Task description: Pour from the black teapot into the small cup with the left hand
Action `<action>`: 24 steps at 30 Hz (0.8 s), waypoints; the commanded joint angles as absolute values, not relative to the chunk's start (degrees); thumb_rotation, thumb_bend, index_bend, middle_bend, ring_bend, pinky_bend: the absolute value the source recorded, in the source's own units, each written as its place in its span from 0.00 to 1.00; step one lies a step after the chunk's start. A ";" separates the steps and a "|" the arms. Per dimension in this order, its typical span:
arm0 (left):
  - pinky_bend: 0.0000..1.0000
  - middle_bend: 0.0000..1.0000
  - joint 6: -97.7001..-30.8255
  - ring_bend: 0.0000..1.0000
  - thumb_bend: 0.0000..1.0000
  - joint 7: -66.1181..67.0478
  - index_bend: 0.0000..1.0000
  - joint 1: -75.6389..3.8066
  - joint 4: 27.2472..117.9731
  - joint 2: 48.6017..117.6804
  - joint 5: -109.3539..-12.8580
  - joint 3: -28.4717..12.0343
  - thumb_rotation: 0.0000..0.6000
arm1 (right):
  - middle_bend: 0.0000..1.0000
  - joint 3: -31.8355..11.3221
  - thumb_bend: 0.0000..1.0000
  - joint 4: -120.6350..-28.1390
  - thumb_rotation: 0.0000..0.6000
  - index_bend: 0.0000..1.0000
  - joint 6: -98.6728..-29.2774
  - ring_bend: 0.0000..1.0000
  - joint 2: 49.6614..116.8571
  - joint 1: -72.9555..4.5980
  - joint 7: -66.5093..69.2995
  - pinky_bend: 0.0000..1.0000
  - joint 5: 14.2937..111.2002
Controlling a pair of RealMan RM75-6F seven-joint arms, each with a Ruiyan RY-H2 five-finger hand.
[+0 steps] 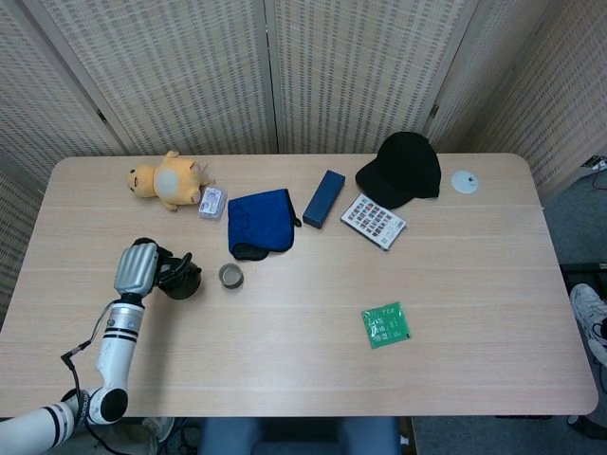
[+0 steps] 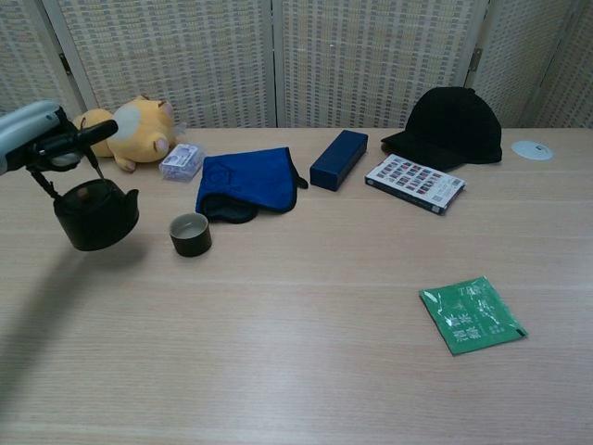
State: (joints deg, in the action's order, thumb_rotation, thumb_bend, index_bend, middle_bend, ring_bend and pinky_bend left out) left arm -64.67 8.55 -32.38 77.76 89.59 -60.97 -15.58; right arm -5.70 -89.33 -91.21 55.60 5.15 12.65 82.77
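Fingers (image 2: 88,133) of left hand (image 1: 137,268) hooked round black teapot (image 2: 95,214) handle, upright, near table's (image 1: 285,332) left edge, apart from small cup (image 2: 190,234)

Staged lab, woven screens (image 1: 199,71), wooden table (image 1: 313,313)

Across the table (image 1: 474,284) — yellow plush toy (image 1: 165,178), blue cloth (image 1: 261,221), navy box (image 1: 324,198), black cap (image 1: 402,169), perhaps a card sheet (image 1: 373,221), green packet (image 1: 386,325).

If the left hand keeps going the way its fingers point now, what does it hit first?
Likely the small cup. The left hand holds the black teapot by its handle with fingers pointing toward the robot's right, and the cup stands next in that line, though height is hard to judge.
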 commanded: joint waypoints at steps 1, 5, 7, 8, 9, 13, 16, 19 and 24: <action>0.24 1.00 -64.34 0.88 0.21 8.81 1.00 -32.24 77.33 89.41 -61.12 -15.08 0.10 | 0.16 -5.70 0.14 -89.41 1.00 0.11 -91.10 0.07 55.62 5.04 12.51 0.10 82.79; 0.24 0.99 -64.03 0.84 0.21 9.92 1.00 -32.22 76.88 89.24 -61.30 -14.38 0.10 | 0.16 -5.66 0.14 -89.53 1.00 0.11 -90.98 0.07 55.62 4.95 12.30 0.10 82.78; 0.24 0.98 -63.44 0.83 0.21 11.15 0.98 -32.26 77.03 88.96 -60.88 -13.91 0.10 | 0.16 -5.62 0.14 -89.54 1.00 0.11 -90.91 0.07 55.61 4.95 12.23 0.10 82.70; 0.24 0.97 -63.04 0.82 0.20 11.86 0.97 -32.30 77.26 88.77 -60.48 -13.71 0.10 | 0.16 -5.61 0.14 -89.53 1.00 0.11 -90.89 0.07 55.62 4.95 12.21 0.10 82.67; 0.23 0.95 -62.71 0.80 0.20 12.67 0.95 -32.35 77.54 88.56 -60.09 -13.54 0.10 | 0.16 -5.59 0.14 -89.51 1.00 0.11 -90.88 0.07 55.63 4.96 12.20 0.10 82.65; 0.21 0.92 -62.82 0.78 0.20 15.62 0.92 -32.50 78.19 88.42 -59.39 -12.96 0.11 | 0.16 -5.46 0.14 -89.40 1.00 0.11 -90.82 0.07 55.66 5.03 12.18 0.10 82.57; 0.21 0.91 -62.57 0.77 0.20 16.48 0.91 -32.58 78.46 88.53 -58.75 -12.84 0.10 | 0.16 -5.46 0.14 -89.30 1.00 0.11 -90.92 0.07 55.67 5.10 12.32 0.10 82.51; 0.20 0.90 -62.40 0.75 0.20 17.62 0.90 -32.78 78.39 88.75 -58.41 -12.58 0.10 | 0.16 -5.43 0.14 -89.21 1.00 0.11 -91.03 0.07 55.68 5.19 12.43 0.10 82.47; 0.20 0.88 -61.73 0.74 0.20 19.06 0.87 -33.08 78.66 88.92 -57.51 -12.27 0.11 | 0.16 -5.31 0.14 -89.08 1.00 0.11 -91.03 0.07 55.73 5.27 12.47 0.10 82.50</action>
State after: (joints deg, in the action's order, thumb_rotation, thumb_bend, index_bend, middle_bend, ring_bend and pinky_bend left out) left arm -61.84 18.92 -33.00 78.59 88.88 -57.63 -12.34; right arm -5.31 -89.08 -91.03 55.73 5.27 12.47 82.50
